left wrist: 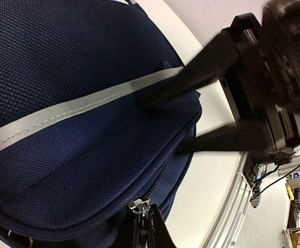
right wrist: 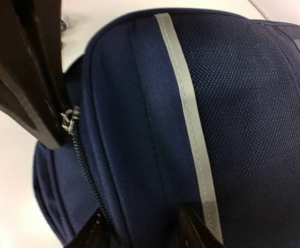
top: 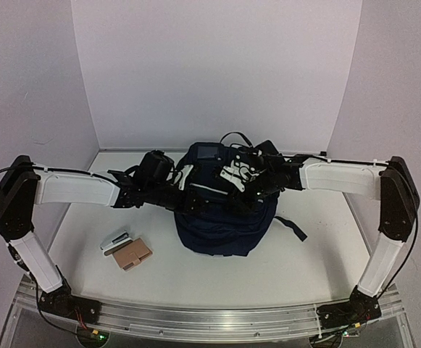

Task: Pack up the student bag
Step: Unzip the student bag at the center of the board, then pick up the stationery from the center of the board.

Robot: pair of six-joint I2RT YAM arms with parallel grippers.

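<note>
The student bag (top: pixel 217 217), dark navy with white piping (right wrist: pixel 186 98), lies in the middle of the table. My left gripper (top: pixel 187 197) is at its left side and shut on the metal zipper pull (left wrist: pixel 141 206), its fingers (left wrist: pixel 160 232) closed together at the zipper's end. The zipper pull also shows in the right wrist view (right wrist: pixel 68 119). My right gripper (top: pixel 233 190) is on top of the bag. Its fingers (right wrist: pixel 196 227) stand apart, clamped on a thick fold of the bag's fabric (right wrist: pixel 139 196) beside the piping. The zipper line (left wrist: pixel 168 111) looks closed.
A silver and black stapler (top: pixel 116 241) and a tan wallet-like block (top: pixel 132 254) lie on the white table (top: pixel 304 254) left of the bag. A black strap (top: pixel 291 228) trails out to the bag's right. White walls enclose the back and sides.
</note>
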